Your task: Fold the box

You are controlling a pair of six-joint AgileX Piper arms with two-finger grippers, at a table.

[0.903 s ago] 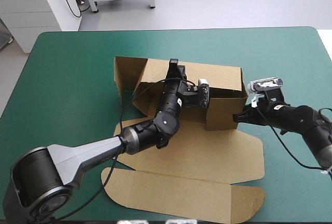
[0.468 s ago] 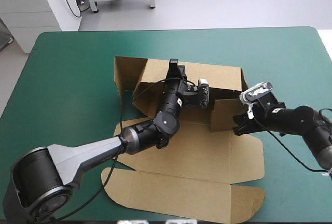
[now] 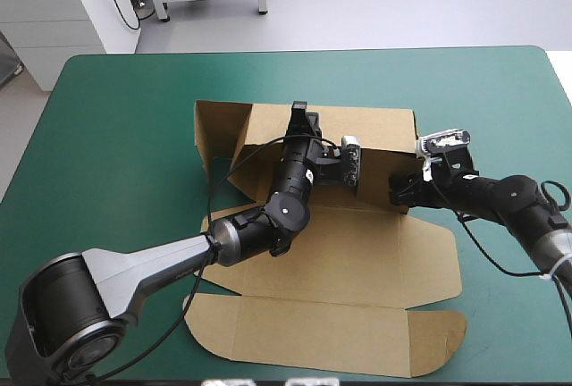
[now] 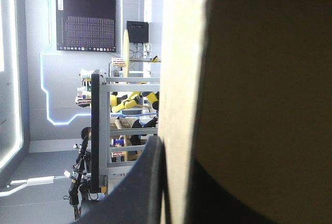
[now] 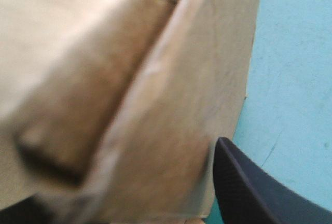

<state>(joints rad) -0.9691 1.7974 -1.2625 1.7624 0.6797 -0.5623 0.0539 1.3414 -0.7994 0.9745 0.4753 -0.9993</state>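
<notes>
The brown box point(image 3: 357, 252) lies at the table's middle, its floor flat, its back wall point(image 3: 384, 131) and left side wall raised. My left gripper point(image 3: 299, 118) is shut on the back wall's top edge; in the left wrist view the board point(image 4: 259, 79) stands edge-on against one black finger point(image 4: 148, 182). My right gripper point(image 3: 399, 191) is at the box's right end, against the short raised wall there. In the right wrist view one finger point(image 5: 249, 193) stands out toward the corner, open, with the board point(image 5: 171, 105) close in front.
The box's lid point(image 3: 340, 341) lies flat and reaches close to the table's front edge. The left arm lies across the box's floor. Bare teal-green cover point(image 3: 116, 136) stretches left of the box and beyond it to the far edge.
The right gripper opened and moved left, in against the box's right end. The right end flap swung inward, and the flat lid shifted slightly to the right. The left gripper kept still.
</notes>
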